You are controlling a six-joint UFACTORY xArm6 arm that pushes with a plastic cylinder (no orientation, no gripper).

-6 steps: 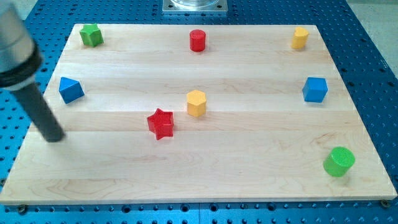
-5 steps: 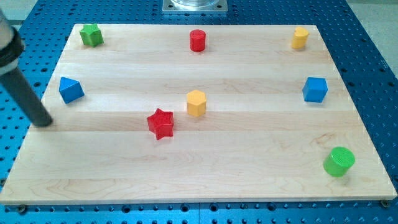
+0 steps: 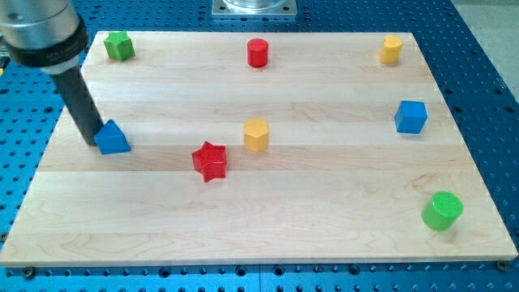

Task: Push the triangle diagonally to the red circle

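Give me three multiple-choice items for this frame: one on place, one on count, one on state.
1. Where is my tip?
A. against the blue triangle, on its view-left side
B. beside the green cylinder
C. over the red star

2. How many yellow blocks are on the board?
A. one
B. two
C. three

3. The blue triangle and the red cylinder are:
A. touching
B. stacked
C. far apart

Key: 1 A, the rod ends at the triangle's left edge; 2 B, a yellow hexagon mid-board and another yellow block top right; 3 C, bare board lies between them.
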